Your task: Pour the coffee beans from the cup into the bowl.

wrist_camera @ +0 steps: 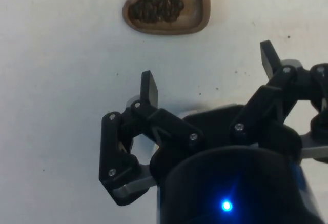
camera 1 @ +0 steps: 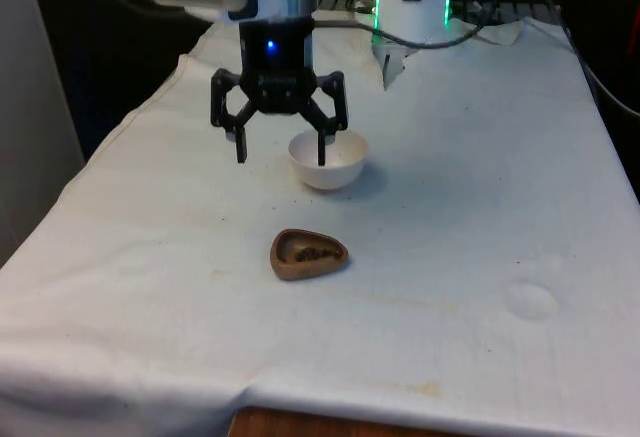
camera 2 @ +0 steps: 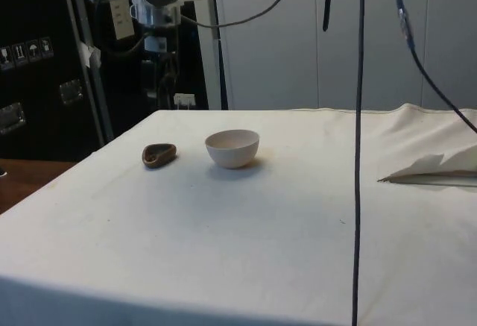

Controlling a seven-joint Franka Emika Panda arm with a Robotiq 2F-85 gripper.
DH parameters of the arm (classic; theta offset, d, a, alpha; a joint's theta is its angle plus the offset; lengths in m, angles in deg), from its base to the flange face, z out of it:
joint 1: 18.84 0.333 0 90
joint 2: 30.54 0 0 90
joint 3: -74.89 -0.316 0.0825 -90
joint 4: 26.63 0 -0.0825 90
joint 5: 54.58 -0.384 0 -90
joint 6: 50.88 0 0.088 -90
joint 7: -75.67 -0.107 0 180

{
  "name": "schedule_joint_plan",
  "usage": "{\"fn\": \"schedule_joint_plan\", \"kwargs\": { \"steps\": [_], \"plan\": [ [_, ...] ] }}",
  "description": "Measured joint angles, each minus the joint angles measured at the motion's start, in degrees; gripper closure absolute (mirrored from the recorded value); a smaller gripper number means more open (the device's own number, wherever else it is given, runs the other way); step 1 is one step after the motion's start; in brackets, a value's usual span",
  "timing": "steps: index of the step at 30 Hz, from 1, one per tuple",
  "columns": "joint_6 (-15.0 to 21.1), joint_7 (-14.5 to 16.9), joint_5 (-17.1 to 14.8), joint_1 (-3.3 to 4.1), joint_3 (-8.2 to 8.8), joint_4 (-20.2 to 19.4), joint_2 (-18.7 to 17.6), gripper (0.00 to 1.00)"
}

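Fingers (camera 1: 279,150) spread wide, empty, above cloth; brown teardrop cup (camera 1: 309,254) upright, beans inside, near white bowl (camera 1: 328,161).

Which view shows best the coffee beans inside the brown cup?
The wrist view: it looks straight down into the brown cup, so the coffee beans show clearly. The front view shows them as a small dark patch. The side view shows the cup's wall, not its contents.

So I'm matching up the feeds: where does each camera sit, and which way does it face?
Front view: at the table's near end, facing the gripper, bowl and cup.
Side view: beside the table, looking across the cup and bowl; arm above.
Wrist view: on the wrist, looking down past the open fingers at the cup.
All share the cup.
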Motion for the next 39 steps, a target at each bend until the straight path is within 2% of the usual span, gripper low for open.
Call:
{"fn": "schedule_joint_plan", "kwargs": {
  "steps": [12,19,39],
  "plan": [
    [5.3,0.1,-1.0,-0.23,0.0,0.2,-4.1,0.0],
    [5.3,0.2,-1.0,-0.23,0.06,1.7,-5.3,0.0],
    [5.2,0.2,-1.0,-0.17,0.06,1.7,-5.6,0.0]
  ]
}}
